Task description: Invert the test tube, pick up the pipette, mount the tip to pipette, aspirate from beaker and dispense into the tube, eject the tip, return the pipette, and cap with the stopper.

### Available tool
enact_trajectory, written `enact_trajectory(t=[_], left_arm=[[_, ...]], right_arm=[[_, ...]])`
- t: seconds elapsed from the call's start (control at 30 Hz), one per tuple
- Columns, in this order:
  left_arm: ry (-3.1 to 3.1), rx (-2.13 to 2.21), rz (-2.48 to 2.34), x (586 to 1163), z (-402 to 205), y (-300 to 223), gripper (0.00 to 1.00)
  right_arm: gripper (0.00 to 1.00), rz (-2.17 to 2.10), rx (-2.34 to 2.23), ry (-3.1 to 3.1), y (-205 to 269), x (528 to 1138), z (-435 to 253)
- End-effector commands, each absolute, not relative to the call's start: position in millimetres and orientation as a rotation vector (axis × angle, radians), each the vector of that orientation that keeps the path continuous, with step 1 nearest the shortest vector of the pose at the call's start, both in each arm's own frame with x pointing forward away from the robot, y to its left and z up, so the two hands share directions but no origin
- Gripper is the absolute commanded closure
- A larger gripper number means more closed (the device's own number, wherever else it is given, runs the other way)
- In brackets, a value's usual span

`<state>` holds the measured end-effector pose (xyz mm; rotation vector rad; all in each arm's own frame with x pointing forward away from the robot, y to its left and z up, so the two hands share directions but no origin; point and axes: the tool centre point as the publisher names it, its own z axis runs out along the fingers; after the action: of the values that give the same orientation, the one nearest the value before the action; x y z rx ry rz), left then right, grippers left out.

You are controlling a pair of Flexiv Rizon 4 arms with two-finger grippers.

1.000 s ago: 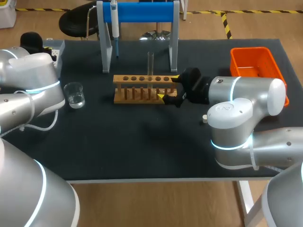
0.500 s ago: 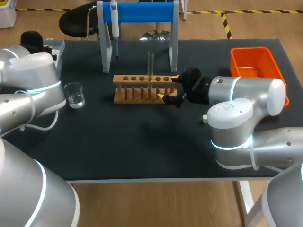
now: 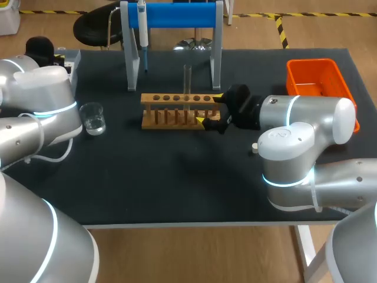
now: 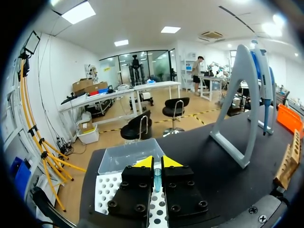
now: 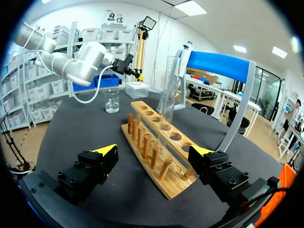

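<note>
Test tube upright in rack (wooden), right gripper spread wide

Black table with wooden rack, beaker, blue stand, orange basket, white stopper

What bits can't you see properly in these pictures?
Thin pale-blue plastic tip: left wrist view, mostly hidden between the left fingers.
White tip rack with holes: same view, under those fingers.
Orange plastic bin: right wrist view, cut by the edge.
Small white stopper: head view, too small.
</note>
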<state>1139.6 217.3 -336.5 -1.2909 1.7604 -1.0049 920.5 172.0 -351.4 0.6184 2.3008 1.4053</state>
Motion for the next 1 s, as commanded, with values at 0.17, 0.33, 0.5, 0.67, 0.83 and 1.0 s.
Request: enact_trajectory(t=[0.17, 0.33, 0.5, 0.67, 0.83, 1.0], left_arm=[[1.756, -1.284, -0.997, 1139.8, -331.9, 214.7, 1.0], [1.754, -1.279, -0.989, 1138.9, -328.7, 214.1, 1.0], [1.744, -1.272, -0.977, 1137.4, -325.2, 214.1, 1.0], [1.73, -1.268, -0.973, 1136.2, -322.9, 214.5, 1.0], [1.698, -1.254, -0.961, 1135.5, -319.9, 213.6, 1.0], [1.667, -1.221, -0.961, 1134.0, -315.9, 212.6, 1.0]], right_arm=[[0.0, 1.403, 0.619, 2.305, 171.9, 920.5, -350.7], [0.0, 1.403, 0.619, 2.305, 171.9, 920.5, -350.7], [0.0, 1.403, 0.619, 2.305, 171.9, 920.5, -350.7], [0.0, 1.403, 0.619, 2.305, 171.9, 920.5, -350.7], [0.0, 1.403, 0.619, 2.305, 171.9, 920.5, -350.7], [0.0, 1.403, 0.619, 2.305, 171.9, 920.5, -350.7]])
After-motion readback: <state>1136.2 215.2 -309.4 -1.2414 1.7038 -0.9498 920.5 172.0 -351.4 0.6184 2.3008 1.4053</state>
